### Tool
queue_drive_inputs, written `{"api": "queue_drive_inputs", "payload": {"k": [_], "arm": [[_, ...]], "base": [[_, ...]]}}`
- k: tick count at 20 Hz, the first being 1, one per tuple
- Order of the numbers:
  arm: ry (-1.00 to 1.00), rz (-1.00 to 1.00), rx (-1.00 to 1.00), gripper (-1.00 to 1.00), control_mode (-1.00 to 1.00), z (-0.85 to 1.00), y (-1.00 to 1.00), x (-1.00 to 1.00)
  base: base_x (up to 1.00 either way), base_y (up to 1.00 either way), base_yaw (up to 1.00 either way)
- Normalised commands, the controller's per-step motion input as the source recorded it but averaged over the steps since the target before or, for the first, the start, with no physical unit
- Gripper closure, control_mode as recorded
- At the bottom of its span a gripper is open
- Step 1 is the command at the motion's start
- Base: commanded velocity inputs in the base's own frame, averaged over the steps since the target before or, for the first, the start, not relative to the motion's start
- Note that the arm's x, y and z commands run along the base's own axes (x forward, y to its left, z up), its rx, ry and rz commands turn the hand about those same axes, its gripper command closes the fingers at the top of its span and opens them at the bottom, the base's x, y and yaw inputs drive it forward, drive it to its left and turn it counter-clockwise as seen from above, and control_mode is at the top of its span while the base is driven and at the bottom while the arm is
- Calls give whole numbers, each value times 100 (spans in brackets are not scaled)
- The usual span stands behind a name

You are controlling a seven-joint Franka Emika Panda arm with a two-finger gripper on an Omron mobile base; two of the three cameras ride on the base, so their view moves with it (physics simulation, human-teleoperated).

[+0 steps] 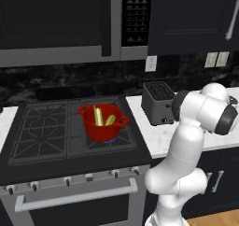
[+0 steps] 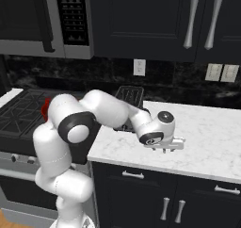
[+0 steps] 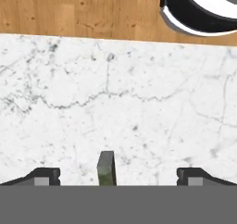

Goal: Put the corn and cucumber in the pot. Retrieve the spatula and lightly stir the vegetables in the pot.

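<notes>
**A:** Spatula (image 3: 106, 168) first: where does it lie? The hand view shows a dark grey handle end poking up from the bottom edge, flat on the marble bench (image 3: 115, 102), about midway between the two fingertips (image 3: 44, 176).

**B:** So it sits directly under the hand. Its long axis runs up and down that view, crosswise to the line joining the fingers, which looks right for closing across the handle. The blade is out of sight (hidden below the frame edge, I'd guess).

**A:** And the fingers (image 2: 166, 148)?

**B:** Spread wide, holding nothing. In the right base view the hand hangs low over the bench, to the right of the toaster (image 2: 128, 96).

**A:** The vegetables?

**B:** Already in. The corn (image 1: 98, 116) and cucumber (image 1: 110, 120) lean inside the red pot (image 1: 103, 129), which stands on the stove (image 1: 42, 127), well apart from the hand.

**A:** Then the remaining step is the pick-up and stirring.

**B:** I'd judge so: lower straight down, keeping the handle centred.
</notes>
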Motion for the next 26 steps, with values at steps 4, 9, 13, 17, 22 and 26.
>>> {"api": "queue_drive_inputs", "payload": {"k": [4, 9, 13, 17, 22, 26], "arm": [[0, -2, 0, -100, -100, -14, -9, 17], [0, -2, 1, -100, -100, -14, -10, 16], [0, -1, 0, -100, -100, -14, -7, 9], [0, -1, 0, 100, -100, -9, -3, 0], [0, 0, 0, 100, -100, 0, 0, 0], [0, 0, 0, 100, -100, 0, 0, 0]], "base": [[0, 0, 0], [0, 0, 0], [0, 0, 0], [0, 0, 0], [0, 0, 0], [0, 0, 0]]}}
